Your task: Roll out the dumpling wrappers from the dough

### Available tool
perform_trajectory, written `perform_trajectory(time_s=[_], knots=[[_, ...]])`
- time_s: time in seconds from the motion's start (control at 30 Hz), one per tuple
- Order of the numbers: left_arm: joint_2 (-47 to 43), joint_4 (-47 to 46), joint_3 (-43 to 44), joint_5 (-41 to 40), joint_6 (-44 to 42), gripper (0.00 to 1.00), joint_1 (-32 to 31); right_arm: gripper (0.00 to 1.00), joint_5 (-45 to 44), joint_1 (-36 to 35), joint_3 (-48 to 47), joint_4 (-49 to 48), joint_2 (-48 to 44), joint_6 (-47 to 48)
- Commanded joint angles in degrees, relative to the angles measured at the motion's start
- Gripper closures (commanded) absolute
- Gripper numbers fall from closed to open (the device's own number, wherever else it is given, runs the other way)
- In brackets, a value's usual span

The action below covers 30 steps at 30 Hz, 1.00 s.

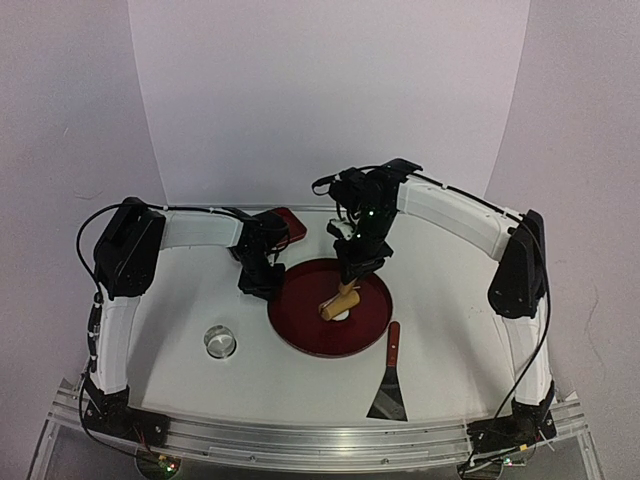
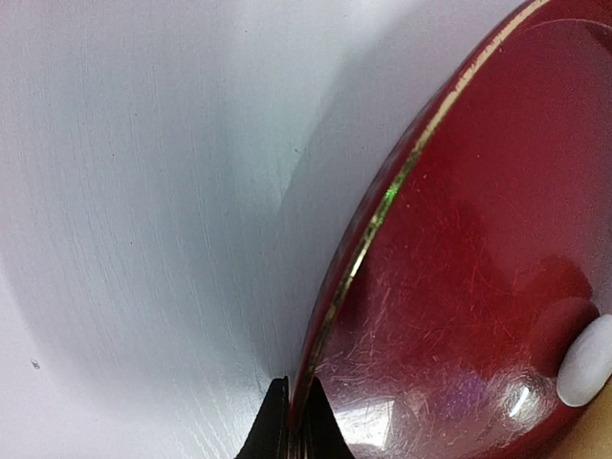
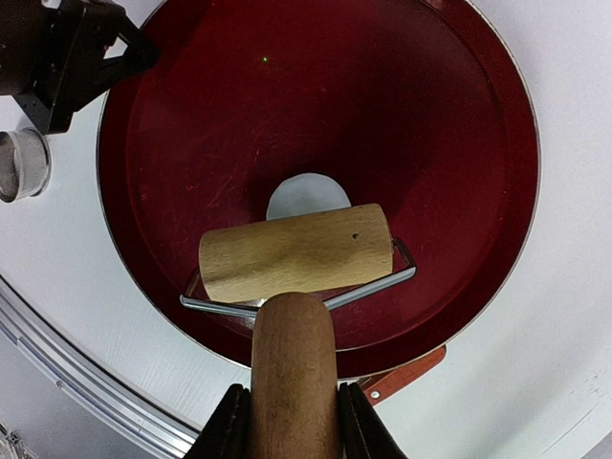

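Observation:
A small white piece of dough (image 3: 304, 195) lies near the middle of the round red tray (image 3: 239, 86), partly under the wooden roller drum (image 3: 296, 251). My right gripper (image 3: 295, 421) is shut on the roller's brown handle (image 3: 295, 363) and holds the drum on the dough's near side. In the top view the roller (image 1: 338, 301) lies on the tray (image 1: 300, 330) below the right gripper (image 1: 360, 255). My left gripper (image 2: 296, 416) is shut on the tray's left rim (image 2: 382, 210), also in the top view (image 1: 264, 281). The dough shows at the left wrist view's right edge (image 2: 585, 361). No separate round wrapper shows.
A small clear cup (image 1: 220, 342) stands on the table left of the tray and shows in the right wrist view (image 3: 19, 163). A scraper with a red handle (image 1: 389, 382) lies at the tray's front right. A dark red object (image 1: 291, 226) sits behind the left arm.

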<state>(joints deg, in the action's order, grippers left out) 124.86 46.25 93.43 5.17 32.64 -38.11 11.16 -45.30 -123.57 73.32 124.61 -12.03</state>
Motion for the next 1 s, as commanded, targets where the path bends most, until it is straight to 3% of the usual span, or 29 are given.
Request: perform_trajectory(time_s=[0.0,0.63,0.97], knots=[[3.4,6.2,-1.5,-7.0,1.7,1.00,0.0,1.00,-1.3,0.1,-0.2,-2.9,2.8,0.7],[3.4,6.6,-1.4,-6.9,2.1,1.00,-0.1,1.00,-3.9,0.1,16.7,-8.4,3.4,4.8],[4.4,7.7,-0.4,-6.5,2.5,1.00,-0.1,1.00,-11.1,-0.6,21.1,-9.4,6.2,6.5]])
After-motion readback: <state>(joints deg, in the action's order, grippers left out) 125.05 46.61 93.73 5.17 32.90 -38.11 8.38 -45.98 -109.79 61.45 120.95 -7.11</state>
